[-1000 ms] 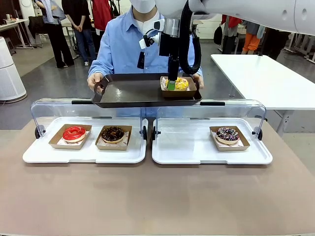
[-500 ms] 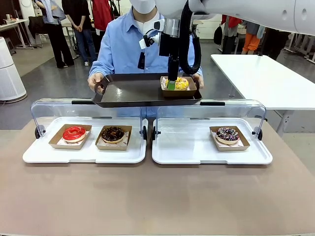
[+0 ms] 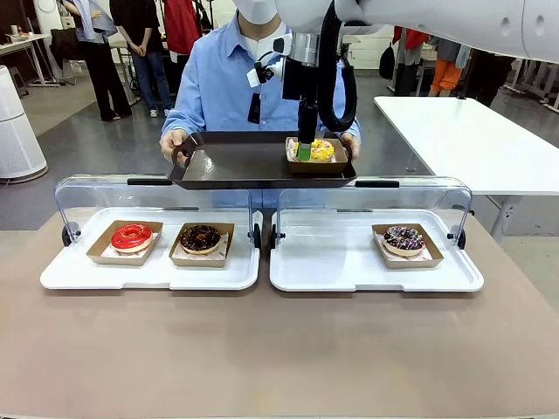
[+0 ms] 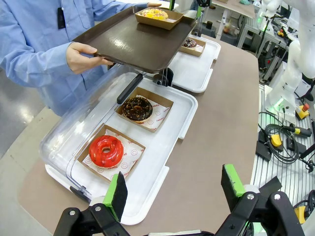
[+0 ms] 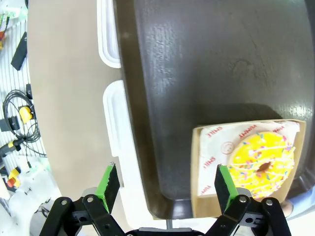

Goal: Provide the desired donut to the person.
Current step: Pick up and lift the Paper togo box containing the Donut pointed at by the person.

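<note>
Holding a dark brown tray [image 3: 229, 164] level in both hands, the person [image 3: 218, 87] stands at the far side of the table [image 3: 279, 358]. The yellow sprinkled donut [image 3: 322, 149] sits in its cardboard boat [image 3: 337, 163] on the right end of that tray, above the far edge of the display cases. The right gripper [image 5: 166, 177] hangs over the tray with its fingers spread wide and nothing between them; in the front view one green pad stands within the left part of the boat, and whether it touches cannot be told. The left gripper [image 4: 174, 181] hovers over the near left of the table, also wide open and empty. Below, the left white case [image 3: 70, 275] holds a red glazed donut [image 3: 131, 236] and, to its right, a chocolate donut [image 3: 201, 236], each in a cardboard boat. The right white case [image 3: 341, 275] holds a dark donut with coloured sprinkles [image 3: 403, 237] at its right end. Both clear lids [image 3: 157, 188] stand raised at the far side.
</note>
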Robot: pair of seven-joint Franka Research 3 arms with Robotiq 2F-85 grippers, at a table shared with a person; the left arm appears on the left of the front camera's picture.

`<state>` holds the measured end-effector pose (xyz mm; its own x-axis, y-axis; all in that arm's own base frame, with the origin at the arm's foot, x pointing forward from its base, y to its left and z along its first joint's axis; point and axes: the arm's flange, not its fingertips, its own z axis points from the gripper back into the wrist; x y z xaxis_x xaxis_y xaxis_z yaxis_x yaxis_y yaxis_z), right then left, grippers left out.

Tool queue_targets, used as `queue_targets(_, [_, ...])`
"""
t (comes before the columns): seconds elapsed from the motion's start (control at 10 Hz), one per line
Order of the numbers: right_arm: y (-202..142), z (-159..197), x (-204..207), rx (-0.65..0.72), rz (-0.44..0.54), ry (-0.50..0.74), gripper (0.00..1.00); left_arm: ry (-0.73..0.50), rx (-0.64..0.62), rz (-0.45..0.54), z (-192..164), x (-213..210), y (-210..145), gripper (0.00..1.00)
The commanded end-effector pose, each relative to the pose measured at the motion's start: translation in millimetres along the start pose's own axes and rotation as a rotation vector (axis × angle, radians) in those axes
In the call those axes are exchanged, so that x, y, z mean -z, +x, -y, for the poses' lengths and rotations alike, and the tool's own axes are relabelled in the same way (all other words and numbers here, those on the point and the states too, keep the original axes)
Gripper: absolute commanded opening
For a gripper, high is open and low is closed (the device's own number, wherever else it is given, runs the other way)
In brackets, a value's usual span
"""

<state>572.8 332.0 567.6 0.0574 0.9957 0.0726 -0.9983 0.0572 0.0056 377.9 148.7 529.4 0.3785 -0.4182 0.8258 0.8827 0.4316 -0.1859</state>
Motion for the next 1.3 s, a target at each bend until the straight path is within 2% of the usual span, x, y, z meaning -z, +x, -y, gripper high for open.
queue_targets(0.0, [1,1,0,0.011,0.005,-0.008,1.0,-0.005,0.008,0.02,0,-1,1,1.0])
queue_targets(0.4, [0,0,0,0.0,0.0,0.0,1.0,-0.005,0.008,0.02,0,-1,1,1.0])
queue_targets(0.5, [-17,-11,-15,-0.159,0.076,0.053,1.0,-0.005,0.008,0.02,0,-1,1,1.0])
queue_targets(0.7, [-63,-22,-50,-0.161,0.134,0.023,1.0,-0.005,0.008,0.02,0,-1,1,1.0])
queue_targets(0.9, [-134,-34,-85,-0.094,0.238,-0.015,1.0,-0.005,0.008,0.02,0,-1,1,1.0])
queue_targets(1.2, [-221,-72,-103,-0.045,0.291,-0.073,1.0,-0.005,0.008,0.02,0,-1,1,1.0])
